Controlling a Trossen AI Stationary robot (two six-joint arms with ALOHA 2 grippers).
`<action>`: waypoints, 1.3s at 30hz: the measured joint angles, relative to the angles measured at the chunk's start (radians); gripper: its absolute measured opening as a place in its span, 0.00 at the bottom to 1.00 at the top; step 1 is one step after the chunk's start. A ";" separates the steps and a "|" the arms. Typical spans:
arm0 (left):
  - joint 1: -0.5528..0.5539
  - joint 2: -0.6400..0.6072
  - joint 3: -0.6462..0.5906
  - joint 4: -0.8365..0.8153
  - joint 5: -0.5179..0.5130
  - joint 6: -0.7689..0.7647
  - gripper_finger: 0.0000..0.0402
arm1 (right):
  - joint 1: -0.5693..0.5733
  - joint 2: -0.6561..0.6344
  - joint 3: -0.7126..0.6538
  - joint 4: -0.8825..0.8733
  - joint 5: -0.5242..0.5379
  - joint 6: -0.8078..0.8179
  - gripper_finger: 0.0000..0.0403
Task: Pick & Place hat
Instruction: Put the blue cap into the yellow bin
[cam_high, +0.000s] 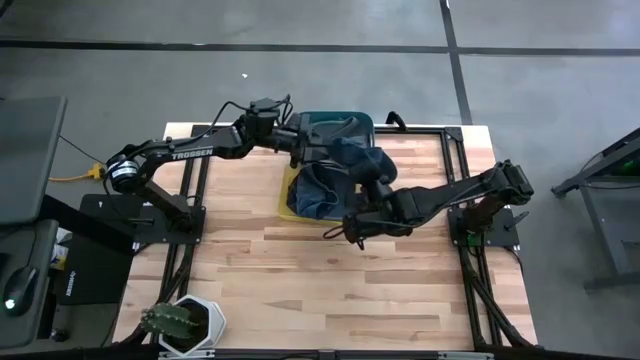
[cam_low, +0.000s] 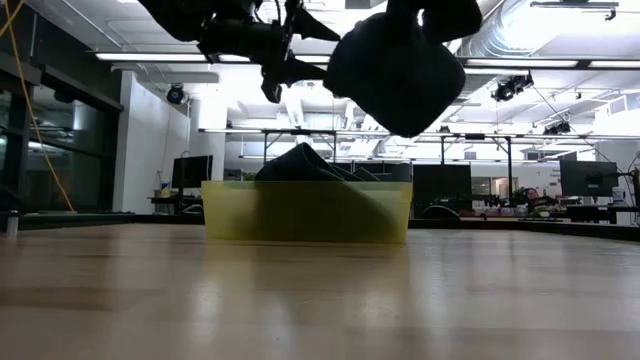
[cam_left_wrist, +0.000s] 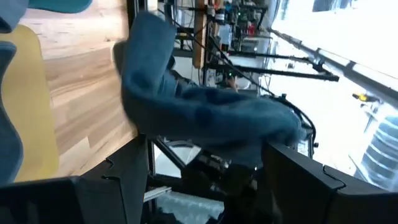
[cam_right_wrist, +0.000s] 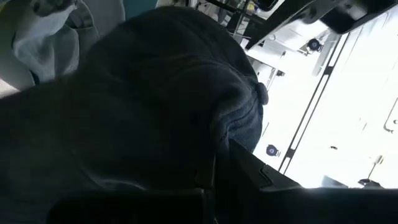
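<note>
The bare wooden tabletop (cam_low: 320, 300) fills the low view's foreground. Above it, at top centre, a dark blue hat (cam_low: 400, 70) hangs clear of the yellow bin (cam_low: 305, 212), which holds more dark fabric. The right end effector (cam_high: 372, 190) is closed on the hat, so picking looks done and placing remains. The left end effector (cam_high: 300, 145) hovers beside the hat, arm stretched toward the bin; it is partly open.

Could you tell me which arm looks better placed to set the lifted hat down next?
Probably the right: its end effector seems to carry the hat aloft above the yellow bin. The left end effector hovers nearby.
</note>
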 joint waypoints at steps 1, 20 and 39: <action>0.000 0.000 0.000 0.000 -0.009 -0.006 0.64 | 0.000 0.000 0.000 0.015 0.001 -0.018 0.03; 0.000 0.000 0.001 0.108 -0.141 -0.135 0.64 | 0.009 -0.002 0.000 0.153 -0.050 -0.105 0.03; -0.015 0.022 0.001 0.062 0.094 -0.101 0.64 | -0.011 -0.002 0.000 0.420 -0.233 -0.437 0.03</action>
